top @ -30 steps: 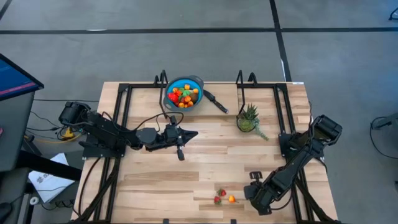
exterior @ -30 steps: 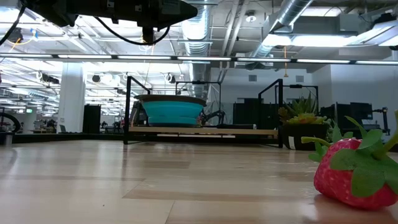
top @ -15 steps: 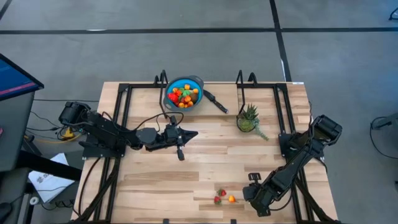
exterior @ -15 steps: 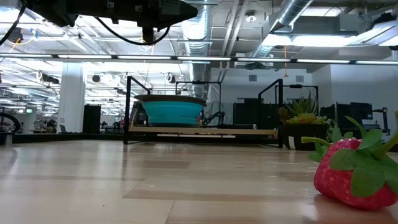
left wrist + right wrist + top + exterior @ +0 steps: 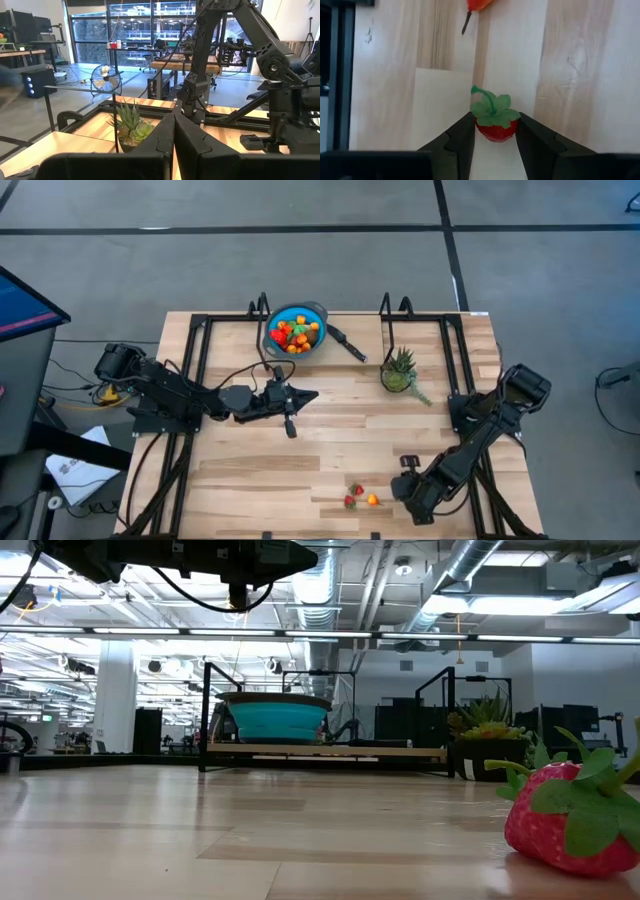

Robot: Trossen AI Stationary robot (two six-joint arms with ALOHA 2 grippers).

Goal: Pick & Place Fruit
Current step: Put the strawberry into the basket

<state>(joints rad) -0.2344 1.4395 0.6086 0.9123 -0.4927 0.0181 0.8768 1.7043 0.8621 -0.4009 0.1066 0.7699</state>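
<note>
Left gripper (image 5: 312, 394) shut, empty, poised above mid-table near blue bowl (image 5: 296, 330) of fruit (image 5: 295, 333). At near right edge, right gripper (image 5: 492, 131) part open around red strawberry (image 5: 493, 121); two strawberries (image 5: 354, 496) and orange piece (image 5: 372, 500) alongside on table (image 5: 330, 435).

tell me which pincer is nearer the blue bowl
Left. The left pincer, shut, hangs above the table's middle, a short way in front of the blue bowl. The right pincer is at the near edge, part open around a strawberry, far from the bowl.
</note>
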